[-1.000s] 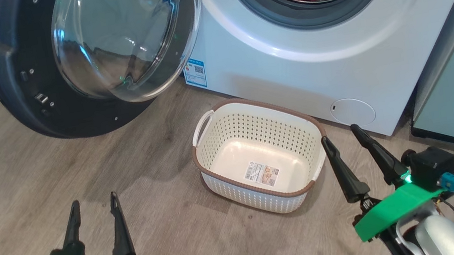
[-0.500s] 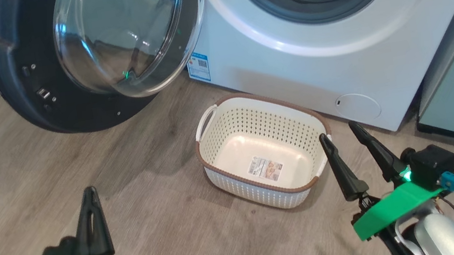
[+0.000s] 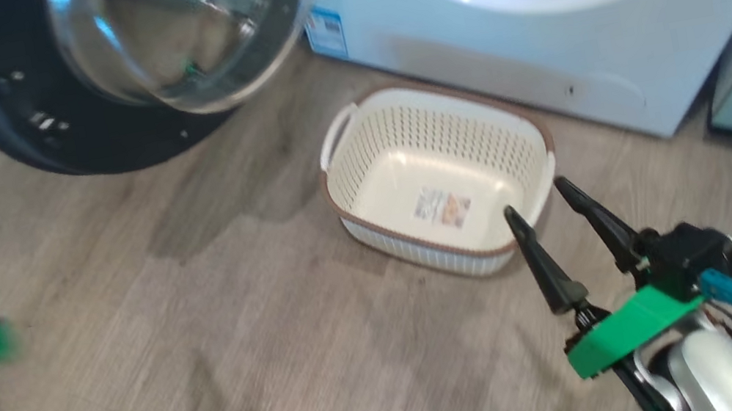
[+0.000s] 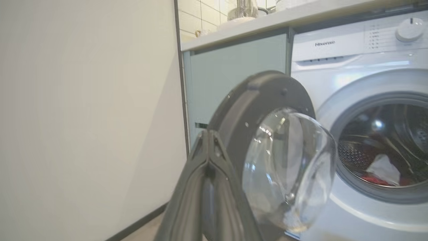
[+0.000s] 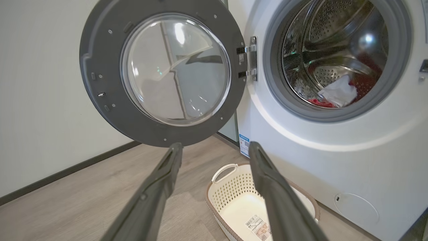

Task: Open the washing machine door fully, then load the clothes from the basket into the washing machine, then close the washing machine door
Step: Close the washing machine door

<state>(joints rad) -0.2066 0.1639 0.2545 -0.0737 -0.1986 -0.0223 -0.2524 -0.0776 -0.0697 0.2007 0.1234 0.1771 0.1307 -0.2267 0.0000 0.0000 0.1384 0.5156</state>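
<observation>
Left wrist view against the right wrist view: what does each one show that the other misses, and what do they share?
Particular to the left wrist view: the left gripper, fingers shut together, and the control dial on the washing machine. Particular to the right wrist view: the right gripper, fingers apart, the basket holding just its label, and the round flap. Shared: the washing machine door standing open and the clothes, red, in the drum beside a white cloth.

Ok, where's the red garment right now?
In the right wrist view, the red garment lies at the bottom of the washing machine's drum, right of the open door, against a white cloth.
</observation>
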